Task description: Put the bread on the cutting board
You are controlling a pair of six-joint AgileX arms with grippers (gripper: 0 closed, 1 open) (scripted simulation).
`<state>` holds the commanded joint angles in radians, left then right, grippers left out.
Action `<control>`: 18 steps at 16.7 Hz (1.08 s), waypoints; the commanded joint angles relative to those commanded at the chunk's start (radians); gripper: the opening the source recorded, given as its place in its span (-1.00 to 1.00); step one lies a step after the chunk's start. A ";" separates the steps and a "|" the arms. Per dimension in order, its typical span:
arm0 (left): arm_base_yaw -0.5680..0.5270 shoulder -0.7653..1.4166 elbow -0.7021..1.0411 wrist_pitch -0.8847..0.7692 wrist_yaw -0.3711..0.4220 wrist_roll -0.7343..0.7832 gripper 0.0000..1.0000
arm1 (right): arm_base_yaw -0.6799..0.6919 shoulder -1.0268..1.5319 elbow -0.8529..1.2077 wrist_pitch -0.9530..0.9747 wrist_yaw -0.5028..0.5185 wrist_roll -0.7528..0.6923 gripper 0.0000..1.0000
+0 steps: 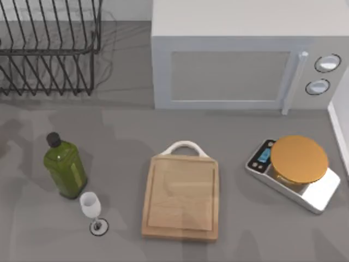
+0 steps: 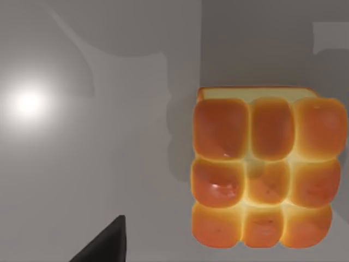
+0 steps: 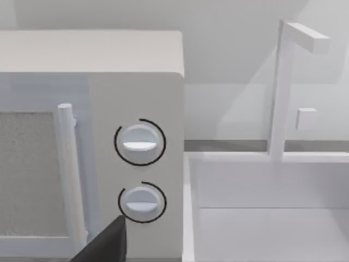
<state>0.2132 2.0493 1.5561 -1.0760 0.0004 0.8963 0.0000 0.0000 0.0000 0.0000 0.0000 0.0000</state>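
Looking down: you see the gray table (image 1: 125, 147) with the arms out of frame.
Cutting board (image 1: 181, 197): lies flat in the lower middle of the top view, white loop handle pointing toward the microwave, nothing on its wood.
Bread (image 2: 264, 172): you find it in the left wrist view, right of center, a glossy orange-gold block of nine pull-apart buns sitting on plain gray surface. You cannot tell from these frames where it sits relative to the board.
Left gripper: one dark fingertip (image 2: 106, 245) pokes in at the lower left of the left wrist view, apart from the bread, touching nothing. You cannot tell whether the fingers are spread or closed.
Right gripper: one dark fingertip (image 3: 106, 245) shows at the lower left of the right wrist view, in front of the microwave's face, below the lower dial. Again you cannot tell how the fingers stand.
Microwave (image 1: 240, 54): upper middle to upper right of the top view, door handle and two round dials on its right side.
Scale (image 1: 294, 172): right of the board, well apart from it, carrying a round tan disc.
Bottle (image 1: 64, 166): green, dark cap, left of the board.
Wine glass (image 1: 92, 210): just beside the bottle, below and to the right of it.
Dish rack (image 1: 49, 46): black wire, upper left corner.
Sink (image 3: 267, 207): white basin with a faucet, right half of the right wrist view, next to the microwave.
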 joint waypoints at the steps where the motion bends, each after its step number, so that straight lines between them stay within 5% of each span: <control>1: -0.006 -0.003 -0.003 0.002 0.000 -0.001 1.00 | 0.000 0.000 0.000 0.000 0.000 0.000 1.00; 14: 0.002 0.099 -0.143 0.242 0.001 0.003 1.00 | 0.000 0.000 0.000 0.000 0.000 0.000 1.00; 18: 0.002 0.099 -0.143 0.242 0.001 0.003 0.40 | 0.000 0.000 0.000 0.000 0.000 0.000 1.00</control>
<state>0.2148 2.1480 1.4127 -0.8340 0.0012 0.8992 0.0000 0.0000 0.0000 0.0000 0.0000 0.0000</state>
